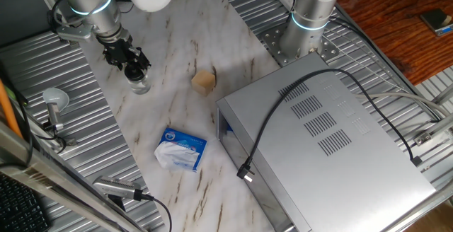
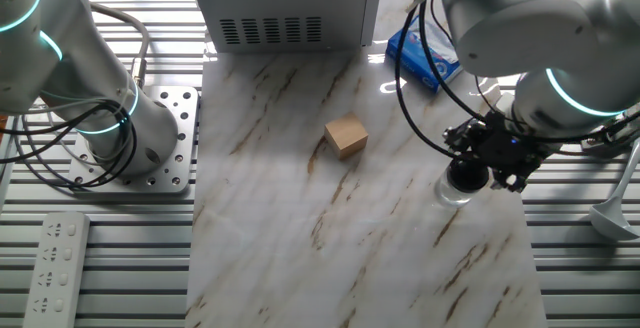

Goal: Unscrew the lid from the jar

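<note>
Nearest the lens in one fixed view sits a big silver metal box (image 1: 333, 140) with vent slots on its top and a black cable (image 1: 297, 112) draped across it; in the other fixed view the same box (image 2: 285, 8) stands at the far edge. Under everything lies the marble worktop (image 1: 177, 83), pale with brown veins, flanked by ribbed metal panels (image 1: 78, 105). Next in size are the robot arms: one grey arm (image 2: 540, 28) reaches over the worktop, while another arm's base (image 2: 110, 128) is bolted to a perforated plate beside the marble. A white power strip (image 2: 60, 258) lies on the ribbed panel below that base. On the marble, a blue-and-white packet (image 1: 182, 149) rests near the box, well apart from the jar. A tan cube (image 1: 204, 83) sits between the packet and the arm, touching nothing.

Smaller again, the black tool (image 1: 130, 61) points down over the jar (image 1: 139, 85), a small clear glass piece standing upright on the marble near its edge. Its fingers are mostly open over the black lid (image 2: 466, 175) on the jar's mouth, with the glass showing just beneath the tool (image 2: 490, 163).
</note>
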You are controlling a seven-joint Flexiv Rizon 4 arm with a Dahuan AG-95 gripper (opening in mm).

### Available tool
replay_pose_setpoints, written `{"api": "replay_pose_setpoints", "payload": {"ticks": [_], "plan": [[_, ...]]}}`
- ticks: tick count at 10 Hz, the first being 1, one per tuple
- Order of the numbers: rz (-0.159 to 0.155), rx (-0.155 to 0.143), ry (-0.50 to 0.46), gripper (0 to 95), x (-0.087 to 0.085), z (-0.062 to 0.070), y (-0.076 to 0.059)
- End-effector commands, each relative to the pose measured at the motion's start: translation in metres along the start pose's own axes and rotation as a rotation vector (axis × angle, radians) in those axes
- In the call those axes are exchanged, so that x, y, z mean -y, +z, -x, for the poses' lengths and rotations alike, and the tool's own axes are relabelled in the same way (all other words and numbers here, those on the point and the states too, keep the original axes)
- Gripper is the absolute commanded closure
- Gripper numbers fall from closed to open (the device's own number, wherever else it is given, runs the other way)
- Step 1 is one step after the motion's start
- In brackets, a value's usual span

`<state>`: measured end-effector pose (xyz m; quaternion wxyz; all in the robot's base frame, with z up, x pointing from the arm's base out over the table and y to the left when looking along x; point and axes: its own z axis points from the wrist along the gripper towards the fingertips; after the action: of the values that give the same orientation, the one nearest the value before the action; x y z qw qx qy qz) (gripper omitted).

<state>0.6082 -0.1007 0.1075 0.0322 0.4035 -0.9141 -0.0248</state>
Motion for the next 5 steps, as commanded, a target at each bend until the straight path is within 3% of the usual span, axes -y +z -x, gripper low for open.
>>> {"api": "replay_pose_setpoints", "payload": {"ticks": [1,2,4,5], "plan": [[-0.001,0.002,0.079,19.0,-0.0005,-0.0013,0.0025],[-0.001,0.003,0.095,38.0,-0.0001,-0.0011,0.0038],[-0.003,0.006,0.097,38.0,-0.0001,-0.0011,0.0042],[-0.004,0.006,0.097,57.0,-0.0001,-0.0011,0.0042]]}}
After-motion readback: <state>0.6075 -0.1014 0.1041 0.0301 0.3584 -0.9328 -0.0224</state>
